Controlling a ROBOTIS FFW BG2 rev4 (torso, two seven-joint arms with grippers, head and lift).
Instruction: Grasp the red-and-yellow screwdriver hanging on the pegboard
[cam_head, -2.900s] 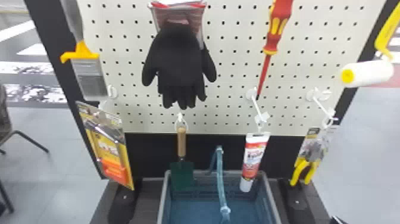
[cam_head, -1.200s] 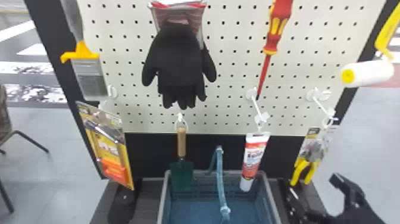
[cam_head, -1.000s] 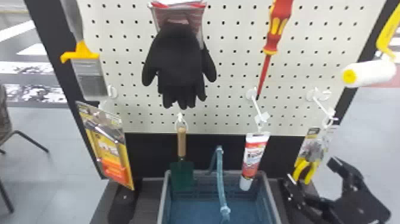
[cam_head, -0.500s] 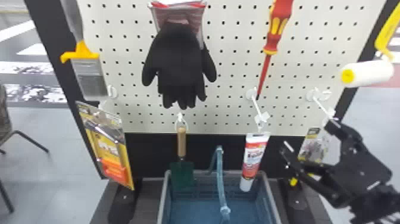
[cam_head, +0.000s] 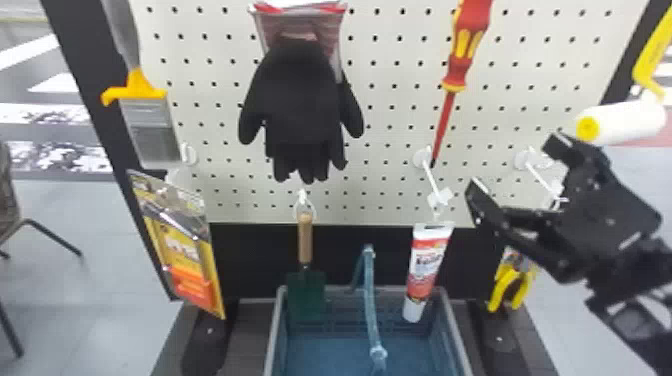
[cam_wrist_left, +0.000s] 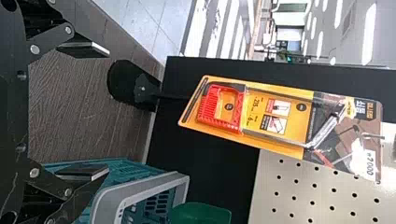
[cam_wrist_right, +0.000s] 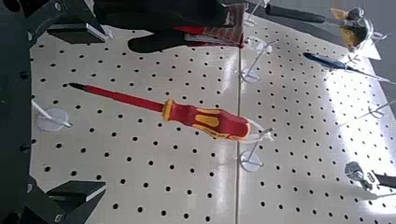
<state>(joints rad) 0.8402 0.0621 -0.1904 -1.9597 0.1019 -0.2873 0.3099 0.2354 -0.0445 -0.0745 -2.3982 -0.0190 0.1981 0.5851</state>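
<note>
On the pegboard (cam_head: 395, 165), red-and-yellow screwdriver (cam_head: 466, 47)

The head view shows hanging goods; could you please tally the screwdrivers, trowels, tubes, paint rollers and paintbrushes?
Red-and-yellow screwdriver: 1
Green trowel with wooden handle: 1
White-and-red tube: 1
White paint roller: 1
Grey paintbrush with yellow collar: 1
Total: 5

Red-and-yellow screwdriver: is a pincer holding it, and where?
Nothing is held: the left pincer and right pincer stand open and empty. The screwdriver hangs on its hook.
</note>
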